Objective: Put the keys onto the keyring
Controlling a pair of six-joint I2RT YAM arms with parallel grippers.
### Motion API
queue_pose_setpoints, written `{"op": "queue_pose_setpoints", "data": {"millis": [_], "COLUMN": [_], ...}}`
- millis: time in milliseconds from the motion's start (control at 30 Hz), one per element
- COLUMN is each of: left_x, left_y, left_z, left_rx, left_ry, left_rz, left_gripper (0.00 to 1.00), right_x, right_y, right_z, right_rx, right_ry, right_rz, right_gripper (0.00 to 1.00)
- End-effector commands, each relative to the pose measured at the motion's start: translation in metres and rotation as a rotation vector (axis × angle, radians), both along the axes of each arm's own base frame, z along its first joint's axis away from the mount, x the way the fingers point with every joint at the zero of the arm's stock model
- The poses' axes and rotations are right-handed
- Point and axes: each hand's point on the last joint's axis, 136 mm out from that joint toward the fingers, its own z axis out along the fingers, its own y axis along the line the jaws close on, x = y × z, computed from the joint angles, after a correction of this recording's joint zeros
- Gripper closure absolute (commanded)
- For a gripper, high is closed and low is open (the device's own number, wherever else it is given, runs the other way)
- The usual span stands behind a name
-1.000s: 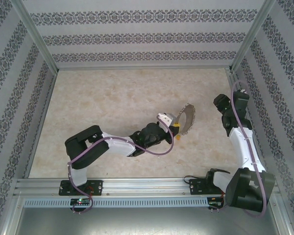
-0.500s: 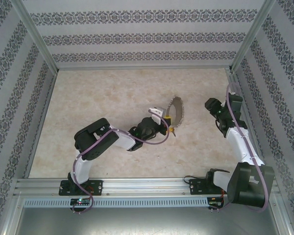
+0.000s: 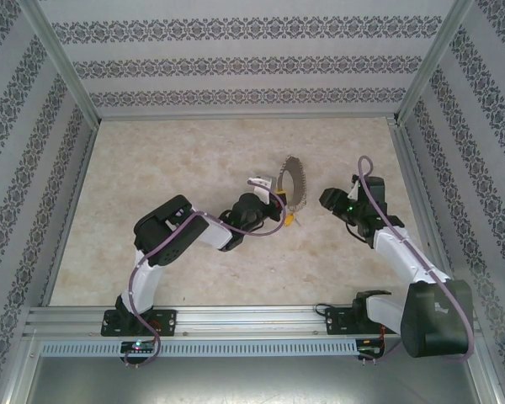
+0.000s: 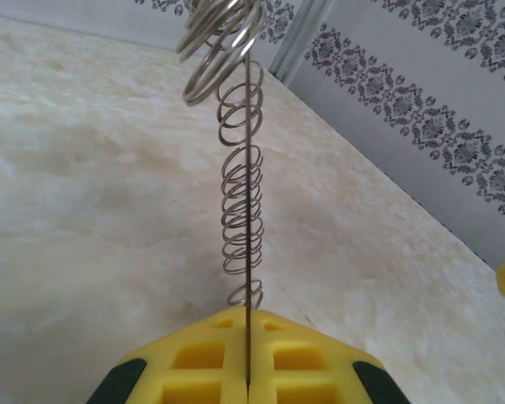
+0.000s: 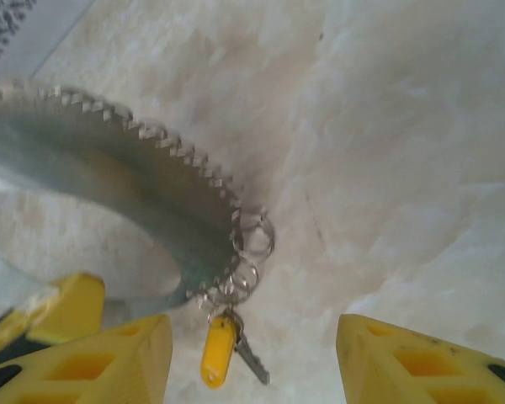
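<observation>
Surroundings: pale marbled tabletop (image 3: 194,151) lies below both grippers; patterned wallpaper walls (image 3: 236,63) and aluminium frame posts (image 3: 63,71) stand well beyond them.
In the way: left gripper (image 4: 247,337) sits close to the left of the right gripper (image 5: 254,328). In the right wrist view one of its yellow fingers (image 5: 67,307) shows just beside the right gripper's own left finger. The keyring's broad grey side crosses that view ahead of and above the right fingers, to their left.
Left gripper state: jaws pressed fully together on the keyring (image 5: 109,177), pinching its thin rim at the side nearest the gripper.
Right gripper state: jaws part open with nothing between the pads.
Keyring position: it stands on edge, straight out of the left gripper's tips. It lies between the two grippers, just ahead of the right one.
Keyring look: large, thin and silvery. Edge-on from the left wrist it is a single straight line of metal. From the right wrist it is a blurred grey band with a toothed outer edge.
Loops: many small silvery wire loops (image 4: 240,210) hang in a row along the rim; their exact kind is too fine to tell.
Key position: key (image 5: 217,349) dangles from a short chain of loops at the keyring's lower edge. It is ahead of the gap between the right fingers, nearer the left one and touching neither.
Key look: small, with a yellow-orange plastic head and a short silver blade angled down to the right.
</observation>
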Motion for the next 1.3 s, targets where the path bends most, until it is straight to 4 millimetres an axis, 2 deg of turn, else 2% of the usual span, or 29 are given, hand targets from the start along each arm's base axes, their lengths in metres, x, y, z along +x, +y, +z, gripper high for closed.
{"op": "queue_pose_setpoints", "data": {"millis": [0, 133, 367, 633, 767, 967, 1167, 1267], "left_x": [0.018, 0.029, 0.047, 0.064, 0.073, 0.083, 0.088, 0.091], "left_y": [0.004, 0.013, 0.027, 0.045, 0.057, 0.08, 0.106, 0.117], "left_z": [0.027, 0.02, 0.01, -0.007, -0.019, -0.04, -0.044, -0.043], "left_rx": [-0.098, -0.113, -0.172, -0.213, -0.246, -0.326, -0.385, -0.394], "left_ry": [-0.06, -0.047, -0.021, 0.027, 0.072, 0.154, 0.188, 0.195], "left_rz": [0.028, 0.061, 0.13, 0.21, 0.262, 0.361, 0.44, 0.467], "left_gripper": [1.0, 1.0, 1.0, 1.0, 0.95, 0.69, 0.59, 0.5], "right_x": [-0.006, -0.011, -0.016, -0.017, -0.014, -0.004, 0.0, 0.0], "right_y": [0.018, 0.035, 0.054, 0.063, 0.064, 0.065, 0.067, 0.067], "right_z": [-0.008, -0.016, -0.025, -0.033, -0.031, -0.027, -0.019, -0.016], "right_rx": [0.02, 0.014, 0.005, -0.002, -0.008, -0.014, -0.008, -0.01], "right_ry": [0.014, 0.031, 0.063, 0.081, 0.075, 0.061, 0.037, 0.029], "right_rz": [0.056, 0.119, 0.183, 0.203, 0.203, 0.195, 0.199, 0.198], "right_gripper": [0.45, 0.45, 0.45, 0.45, 0.45, 0.45, 0.44, 0.44]}}
